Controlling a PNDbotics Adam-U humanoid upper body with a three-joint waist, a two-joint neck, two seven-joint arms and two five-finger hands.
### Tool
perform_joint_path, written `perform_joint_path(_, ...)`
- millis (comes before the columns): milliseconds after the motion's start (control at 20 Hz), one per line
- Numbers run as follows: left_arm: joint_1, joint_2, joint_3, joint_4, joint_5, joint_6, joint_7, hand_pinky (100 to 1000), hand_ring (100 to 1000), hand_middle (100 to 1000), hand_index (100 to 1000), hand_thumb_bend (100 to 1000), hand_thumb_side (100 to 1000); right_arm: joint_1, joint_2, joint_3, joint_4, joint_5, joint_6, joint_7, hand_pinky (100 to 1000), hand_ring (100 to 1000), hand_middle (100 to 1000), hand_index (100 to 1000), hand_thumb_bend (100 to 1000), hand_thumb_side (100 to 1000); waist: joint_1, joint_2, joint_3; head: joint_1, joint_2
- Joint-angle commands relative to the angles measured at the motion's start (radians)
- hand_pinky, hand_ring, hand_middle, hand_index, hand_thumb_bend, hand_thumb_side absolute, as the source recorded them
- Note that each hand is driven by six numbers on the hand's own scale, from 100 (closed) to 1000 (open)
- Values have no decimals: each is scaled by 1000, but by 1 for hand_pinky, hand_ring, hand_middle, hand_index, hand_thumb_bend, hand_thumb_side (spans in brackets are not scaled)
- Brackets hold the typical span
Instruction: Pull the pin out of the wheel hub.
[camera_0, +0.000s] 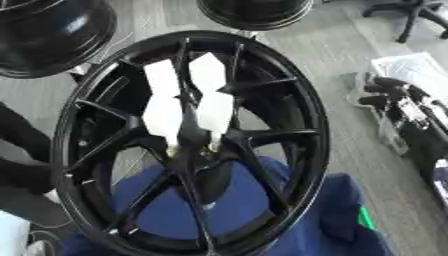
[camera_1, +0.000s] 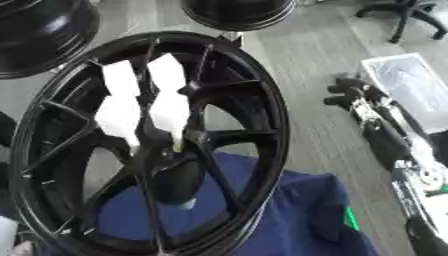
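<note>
One big black wheel (camera_0: 188, 145) fills the left eye view, standing on edge and leaning, its spokes meeting at the hub (camera_0: 191, 131). At the hub's lower edge sits a small pale yellowish bit (camera_0: 187, 148); whether it is the pin I cannot tell. White patches (camera_0: 179, 95) show between the upper spokes. A blue cloth (camera_0: 315, 220) lies under the wheel and to its lower right, with a green tag (camera_0: 365, 218) on it. A black arm-like shape (camera_0: 19, 165) meets the wheel's left rim; the left robot hand cannot be made out there, so open or closed I cannot tell. Two more dark wheels lie beyond the big wheel, one to its upper left (camera_0: 52, 35) and one above it (camera_0: 254, 11).

Seen from the right eye, the right robot hand (camera_1: 350, 95) hangs well apart from the wheel, to its right, over the grey floor (camera_1: 306, 60). Its fingers (camera_1: 336, 90) point toward the wheel, loosely spread and holding nothing. Its arm (camera_1: 402, 150) runs off to the wheel's lower right. A clear plastic box stands just beyond the hand, and a chair base (camera_1: 407, 15) stands to the wheel's upper right.
</note>
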Motion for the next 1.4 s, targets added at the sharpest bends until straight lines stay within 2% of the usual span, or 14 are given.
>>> perform_joint_path(50,-72,50,-65,-4,-33,44,-145,686,850,760,780,100,605,-1,-27,-5,-12,10,0,-2,974,767,761,836,100,615,-3,-19,1,-4,-16)
perform_joint_path(200,-130,43,-121,-16,-59,87,-285,690,845,784,818,100,672,1,-27,-4,-12,14,0,-2,974,767,761,836,100,618,-3,-18,3,-6,-18)
perform_joint_path(300,-158,33,-144,-30,-54,107,-378,689,841,818,851,100,756,2,-27,-2,-12,19,0,0,974,768,761,836,100,618,-2,-17,4,-6,-18)
perform_joint_path(450,-190,17,-157,-34,-27,96,-507,685,844,833,878,108,810,2,-27,-1,-13,21,0,0,974,768,761,836,100,617,-3,-17,3,-6,-19)
perform_joint_path(600,-222,5,-176,-35,-8,65,-576,690,848,828,879,126,789,3,-27,0,-13,22,-1,0,974,768,761,836,100,618,-3,-17,3,-9,-17)
perform_joint_path(750,-246,-7,-211,-35,-24,68,-599,696,848,814,862,160,765,4,-28,3,-14,26,-1,2,974,768,761,836,100,619,-3,-17,3,-10,-15)
perform_joint_path(900,-262,-24,-254,-35,-64,104,-599,703,850,811,853,189,740,6,-28,5,-14,29,-1,4,974,768,761,836,100,620,-3,-17,4,-8,-16)
perform_joint_path(1150,-284,-64,-317,-35,-135,181,-597,714,846,813,842,304,568,7,-28,8,-14,33,-1,6,974,768,761,836,100,621,-4,-18,4,-6,-14)
perform_joint_path(1250,-292,-78,-331,-35,-164,206,-593,715,846,813,842,307,561,8,-28,9,-14,35,-1,6,974,768,761,836,100,622,-5,-18,5,-6,-13)
perform_joint_path(1300,-294,-83,-334,-35,-176,216,-589,718,848,815,859,325,484,8,-27,9,-14,35,-1,6,974,768,762,836,100,623,-5,-18,5,-6,-12)
perform_joint_path(1400,-300,-106,-348,-35,-206,262,-566,715,848,815,866,317,468,8,-28,11,-14,37,-1,8,974,768,762,836,100,623,-5,-18,5,-5,-11)
